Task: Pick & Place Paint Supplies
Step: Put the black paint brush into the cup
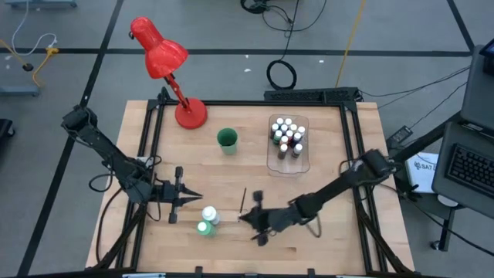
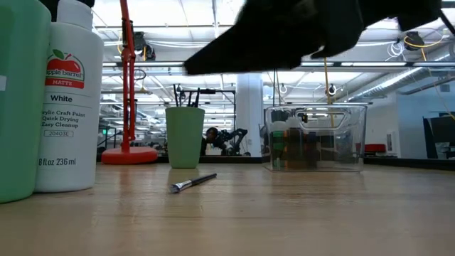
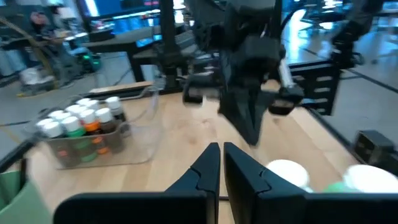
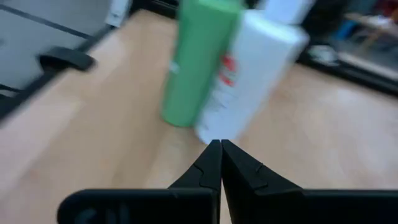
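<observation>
Two big bottles stand upright on their bases near the table's near edge: a white one point(image 1: 210, 214) point(image 2: 67, 92) point(image 4: 261, 68) and a green one point(image 1: 203, 228) point(image 4: 199, 59). A thin brush point(image 1: 243, 199) point(image 2: 193, 183) lies flat on the wood. Small white-capped bottles point(image 1: 286, 137) point(image 3: 81, 121) stand in the clear tray. My left gripper point(image 1: 199, 198) point(image 3: 219, 155) is shut and empty, just left of the big bottles. My right gripper point(image 1: 241, 218) point(image 4: 221, 146) is shut and empty. It points at the big bottles from their right, a short way off.
A green cup point(image 1: 227, 140) point(image 2: 185, 135) holding brushes stands mid-table. The clear tray point(image 1: 302, 164) point(image 2: 313, 139) is to its right. A red desk lamp point(image 1: 166, 66) is at the far left corner. Bare wood lies between tray and near edge.
</observation>
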